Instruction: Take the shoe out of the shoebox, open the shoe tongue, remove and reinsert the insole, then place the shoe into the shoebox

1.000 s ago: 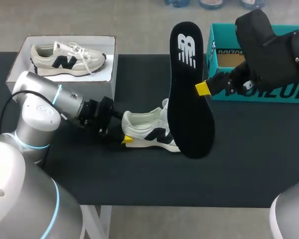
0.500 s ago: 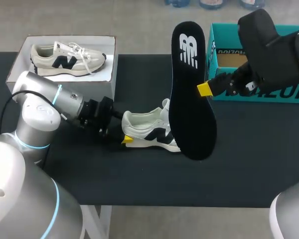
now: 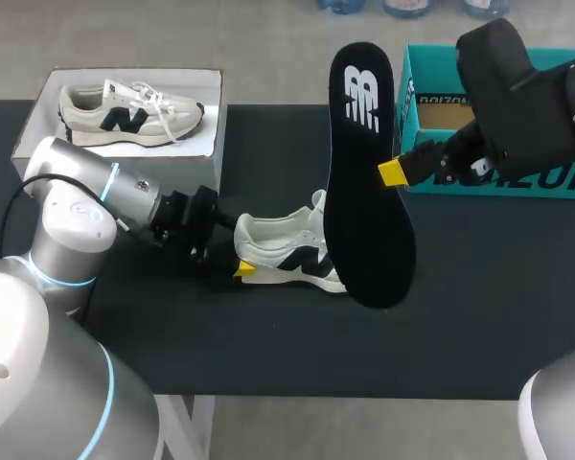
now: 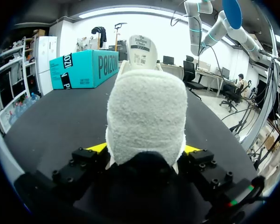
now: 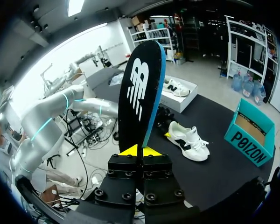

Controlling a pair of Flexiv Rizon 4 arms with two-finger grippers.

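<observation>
A white sneaker with a dark logo stands on its sole on the black table. My left gripper is shut on its heel. In the left wrist view the terry-lined heel fills the gap between both yellow tips, with my left gripper at its base. My right gripper is shut on the edge of a black insole, held upright above the sneaker. In the right wrist view the insole rises from my right gripper, and the sneaker lies ahead on the table.
An open teal shoebox stands at the back right, behind my right arm. A white box at the back left holds a second sneaker. Bare table stretches along the front edge.
My right gripper shifted slightly to the right with the insole, then stayed still. The left arm and the sneaker have not moved.
</observation>
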